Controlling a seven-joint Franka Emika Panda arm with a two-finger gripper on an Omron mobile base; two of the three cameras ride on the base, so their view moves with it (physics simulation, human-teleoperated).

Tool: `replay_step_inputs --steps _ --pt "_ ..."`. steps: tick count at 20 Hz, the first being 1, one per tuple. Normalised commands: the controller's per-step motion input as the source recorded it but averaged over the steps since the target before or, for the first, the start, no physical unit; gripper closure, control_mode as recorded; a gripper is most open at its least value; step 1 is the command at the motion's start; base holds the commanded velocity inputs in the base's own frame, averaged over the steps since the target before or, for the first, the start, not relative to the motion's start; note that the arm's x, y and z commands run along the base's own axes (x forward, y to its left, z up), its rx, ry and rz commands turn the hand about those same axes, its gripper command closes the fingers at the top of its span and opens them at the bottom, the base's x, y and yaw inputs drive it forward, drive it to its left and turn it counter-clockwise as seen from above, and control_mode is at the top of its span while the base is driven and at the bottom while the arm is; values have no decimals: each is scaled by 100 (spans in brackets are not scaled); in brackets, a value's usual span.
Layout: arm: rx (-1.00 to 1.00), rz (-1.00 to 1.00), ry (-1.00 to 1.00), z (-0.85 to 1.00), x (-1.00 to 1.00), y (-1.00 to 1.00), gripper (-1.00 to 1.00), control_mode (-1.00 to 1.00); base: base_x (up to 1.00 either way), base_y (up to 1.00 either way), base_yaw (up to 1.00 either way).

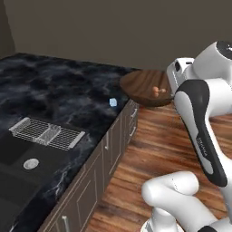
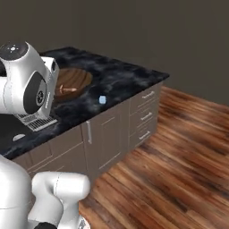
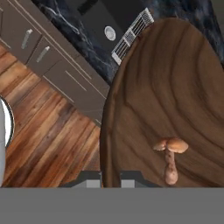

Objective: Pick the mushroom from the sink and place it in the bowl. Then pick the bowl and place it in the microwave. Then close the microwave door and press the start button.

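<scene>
one mushroom (image 3: pixel 170 157) lies inside the bowl (image 3: pixel 175 87), which the gripper (image 3: pixel 110 179) holds by its near rim with jaws nearly closed, raised beyond the counter (image 1: pixel 68 90) edge, over the wood floor (image 1: pixel 154 149).

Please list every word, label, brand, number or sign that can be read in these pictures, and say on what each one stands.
No text can be read with certainty.
Small pale lettering runs along the dark panel of the white robot arm in the left base view; it is too small and blurred to read.
The wide dark brown wooden bowl, the tiny orange-tan mushroom and the black marbled counter carry no writing.
</scene>
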Motion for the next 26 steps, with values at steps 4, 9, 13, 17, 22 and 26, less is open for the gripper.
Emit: replay_step_inputs --steps 4,9,13,17,22,26 --pt "0 0 0 0 0 0 100 100 0 -7 -81" --pt "0 0 0 0 0 0 100 100 0 -3 -73" --pt "0 0 0 0 0 0 100 100 0 0 -62" --pt "0 0 0 0 0 0 100 100 0 0 -64" --pt "0 0 0 0 0 0 100 100 0 0 -73" --pt "0 0 0 0 0 0 100 100 0 0 -75"
